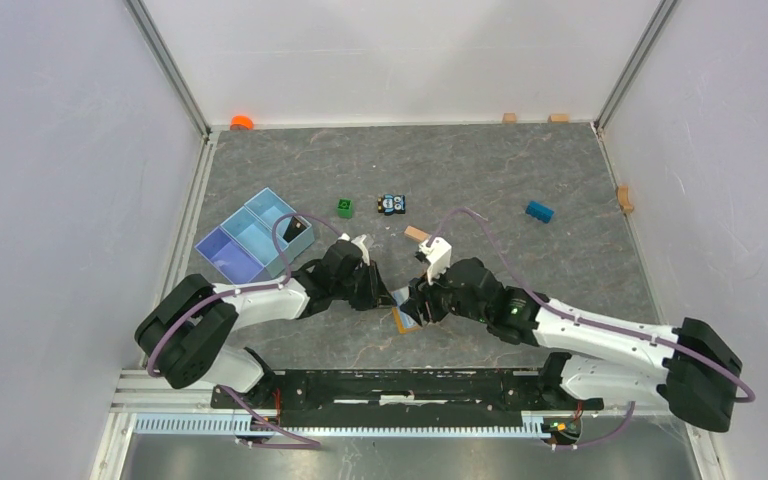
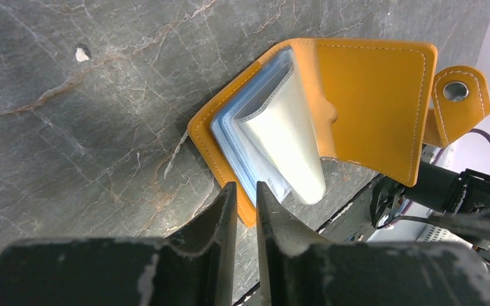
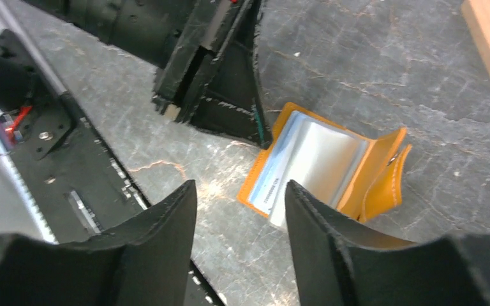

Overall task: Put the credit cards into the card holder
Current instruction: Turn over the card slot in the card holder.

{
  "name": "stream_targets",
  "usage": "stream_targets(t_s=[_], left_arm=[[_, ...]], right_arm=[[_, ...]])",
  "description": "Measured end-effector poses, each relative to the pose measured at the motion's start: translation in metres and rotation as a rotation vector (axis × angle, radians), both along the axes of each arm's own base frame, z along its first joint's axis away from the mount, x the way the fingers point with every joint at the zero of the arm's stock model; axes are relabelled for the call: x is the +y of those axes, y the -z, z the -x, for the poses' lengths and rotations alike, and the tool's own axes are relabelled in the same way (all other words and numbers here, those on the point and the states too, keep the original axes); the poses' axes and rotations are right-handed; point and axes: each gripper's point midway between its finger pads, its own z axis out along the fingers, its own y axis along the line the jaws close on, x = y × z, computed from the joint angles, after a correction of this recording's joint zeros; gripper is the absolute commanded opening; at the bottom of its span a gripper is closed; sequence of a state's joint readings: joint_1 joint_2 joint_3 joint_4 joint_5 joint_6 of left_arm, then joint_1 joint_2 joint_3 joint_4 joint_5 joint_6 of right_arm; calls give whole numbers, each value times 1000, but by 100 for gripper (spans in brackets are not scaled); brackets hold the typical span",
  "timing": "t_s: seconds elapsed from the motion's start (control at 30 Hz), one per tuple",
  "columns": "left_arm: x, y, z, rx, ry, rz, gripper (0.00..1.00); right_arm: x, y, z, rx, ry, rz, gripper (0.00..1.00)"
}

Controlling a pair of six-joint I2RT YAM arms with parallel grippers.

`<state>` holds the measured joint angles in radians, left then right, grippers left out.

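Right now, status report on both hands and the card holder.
Left hand just open at card holder corner. Right hand open, empty, over it. Card holder lying open; nothing blocking.

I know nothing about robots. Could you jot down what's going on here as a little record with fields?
Holder: card holder lies open on the table, pale pockets showing
Card: a light blue card seems tucked inside
Left: left gripper just open at the holder's edge
Right: right gripper open, empty, hovering near it
Nearby: divided tray, toy car
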<state>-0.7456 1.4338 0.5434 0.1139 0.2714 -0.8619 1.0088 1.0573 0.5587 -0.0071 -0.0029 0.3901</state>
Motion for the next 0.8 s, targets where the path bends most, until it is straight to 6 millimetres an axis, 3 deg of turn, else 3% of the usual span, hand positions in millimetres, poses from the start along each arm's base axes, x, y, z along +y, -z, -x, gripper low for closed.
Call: stream_targets(t_s=[0.1, 0.27, 0.53, 0.8], left_arm=[[2, 2, 0, 1, -7, -11, 37], [9, 2, -4, -10, -38, -38, 47], [17, -3, -8, -31, -72, -48, 49], [20, -1, -8, -29, -78, -58, 49]], right_arm=[[1, 10, -7, -17, 35, 58, 65], [-8, 46, -14, -14, 100, 210, 73], [-21, 85, -17, -8, 158, 374, 79], [-23, 99, -17, 10, 172, 407, 82]])
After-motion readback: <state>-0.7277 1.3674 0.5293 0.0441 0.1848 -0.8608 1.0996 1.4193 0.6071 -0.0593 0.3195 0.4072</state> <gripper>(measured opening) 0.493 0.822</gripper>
